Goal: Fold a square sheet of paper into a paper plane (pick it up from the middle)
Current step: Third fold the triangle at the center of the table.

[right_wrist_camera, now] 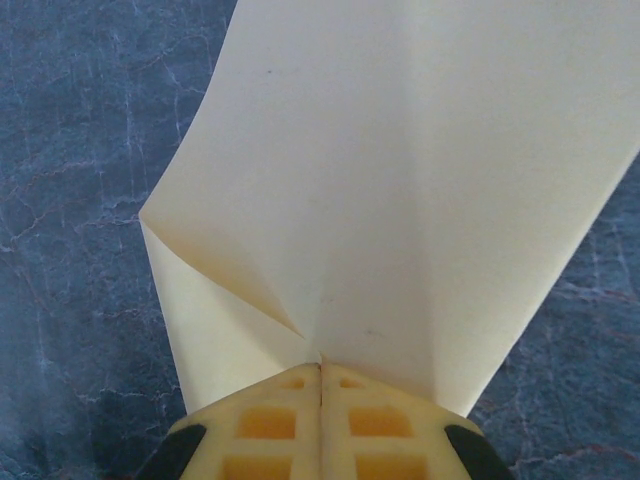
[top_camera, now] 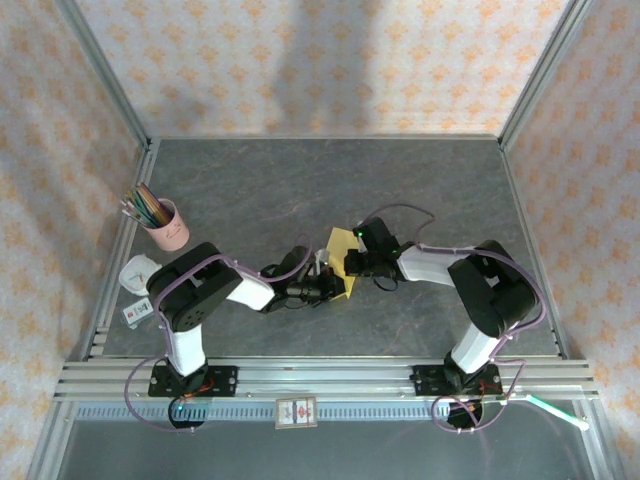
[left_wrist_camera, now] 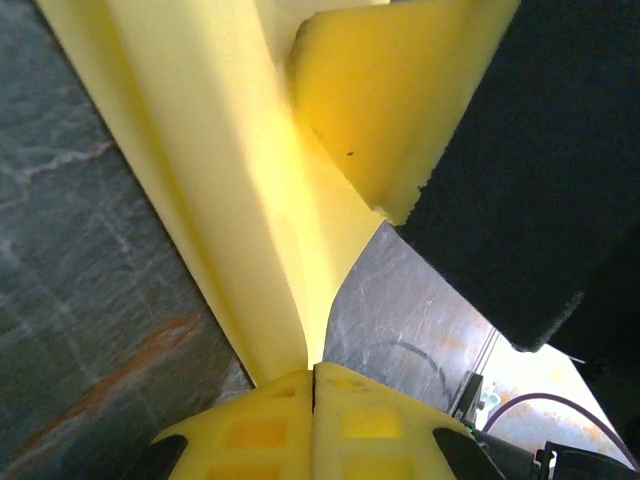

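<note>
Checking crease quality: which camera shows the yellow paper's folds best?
Right wrist: the yellow paper fans out from the right gripper, with its creases plain. Left wrist: it is glare-washed and partly blocked. Top external: it is small, and the creases are unreadable.

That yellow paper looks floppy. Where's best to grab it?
By a thin edge, coming in at a downward slant from either side, as the left gripper and right gripper do now, both shut on the yellow paper. Creased, it bows off the table, leaving edges free.

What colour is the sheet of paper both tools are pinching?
The paper is plain yellow with no print, clearest in the left wrist view.
</note>
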Motion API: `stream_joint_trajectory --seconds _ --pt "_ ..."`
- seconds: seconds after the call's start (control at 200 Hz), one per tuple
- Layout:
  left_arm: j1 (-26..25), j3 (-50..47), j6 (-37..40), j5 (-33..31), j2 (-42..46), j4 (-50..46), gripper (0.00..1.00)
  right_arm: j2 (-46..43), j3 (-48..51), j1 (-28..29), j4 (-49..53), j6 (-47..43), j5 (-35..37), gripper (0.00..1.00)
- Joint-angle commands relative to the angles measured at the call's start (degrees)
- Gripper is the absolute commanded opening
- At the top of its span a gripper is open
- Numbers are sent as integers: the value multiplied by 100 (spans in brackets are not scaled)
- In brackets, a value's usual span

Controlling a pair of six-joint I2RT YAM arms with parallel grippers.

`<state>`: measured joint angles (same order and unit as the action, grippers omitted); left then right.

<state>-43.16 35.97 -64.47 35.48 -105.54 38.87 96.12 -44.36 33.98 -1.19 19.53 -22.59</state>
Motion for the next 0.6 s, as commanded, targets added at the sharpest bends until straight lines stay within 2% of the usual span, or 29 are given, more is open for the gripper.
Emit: stream_joint_trajectory --seconds 0.0,0.18,0.4,0.596 --pt "-34 114 110 -165 66 38 3 -19 162 -48 172 37 120 1" --pt "-69 145 101 -157 309 -46 3 -15 147 -62 181 23 115 1" --pt "-86 240 121 -155 55 -70 3 -32 137 -67 207 19 123 1" --pt "-140 376 455 -490 -46 -711 3 -18 172 -80 191 21 117 1"
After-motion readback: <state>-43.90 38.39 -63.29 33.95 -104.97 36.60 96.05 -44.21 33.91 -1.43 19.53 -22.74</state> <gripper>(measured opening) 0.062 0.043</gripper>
